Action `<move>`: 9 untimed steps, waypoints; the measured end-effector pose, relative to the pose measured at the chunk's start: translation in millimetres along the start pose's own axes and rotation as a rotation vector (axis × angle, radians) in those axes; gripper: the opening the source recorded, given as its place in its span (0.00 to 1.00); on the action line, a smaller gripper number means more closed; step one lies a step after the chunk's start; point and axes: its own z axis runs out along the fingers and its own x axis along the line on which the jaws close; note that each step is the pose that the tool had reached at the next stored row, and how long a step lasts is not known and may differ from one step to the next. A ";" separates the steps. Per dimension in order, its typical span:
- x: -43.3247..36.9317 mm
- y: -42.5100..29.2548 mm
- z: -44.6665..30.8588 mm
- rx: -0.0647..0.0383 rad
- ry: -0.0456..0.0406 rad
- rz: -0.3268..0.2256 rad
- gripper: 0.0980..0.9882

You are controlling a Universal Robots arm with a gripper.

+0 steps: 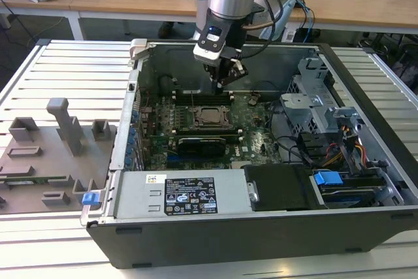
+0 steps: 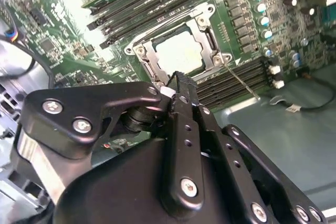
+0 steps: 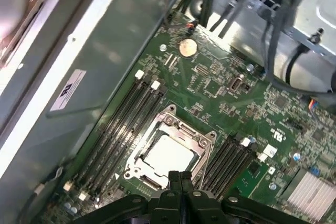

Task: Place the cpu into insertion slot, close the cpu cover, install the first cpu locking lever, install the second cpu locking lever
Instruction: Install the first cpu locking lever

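Both fingers (image 3: 175, 181) of my gripper (image 3: 181, 176) are pressed together, empty, hovering near one edge of the insertion slot (image 3: 149, 181), where the cpu (image 3: 169, 156) sits with the cpu cover (image 3: 184, 128) lying flat around it.

- From above I have open room over the cpu cover (image 1: 212, 115); my gripper (image 1: 225, 75) hangs there, fingers together.
- Memory slots (image 3: 118, 124) flank it low on two sides.
- The graphics card (image 1: 202, 143) stands near.
- The drive cage (image 1: 313, 96) and cables (image 1: 313, 151) crowd the exterior view's right.
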 end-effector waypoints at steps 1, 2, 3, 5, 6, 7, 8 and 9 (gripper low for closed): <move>0.0 0.0 0.0 0.000 -0.0010 -0.038 0.01; 0.0 0.0 0.0 0.000 -0.0014 -0.050 0.01; 0.0 0.0 0.0 0.001 -0.0019 -0.066 0.01; 0.0 0.0 0.0 0.001 -0.0030 -0.111 0.01; 0.0 0.0 0.0 0.001 -0.0038 -0.139 0.01; 0.0 0.0 0.0 0.001 -0.0043 -0.156 0.01; 0.0 0.0 0.0 0.001 -0.0047 -0.171 0.01; 0.0 0.0 0.0 0.002 -0.0054 -0.194 0.01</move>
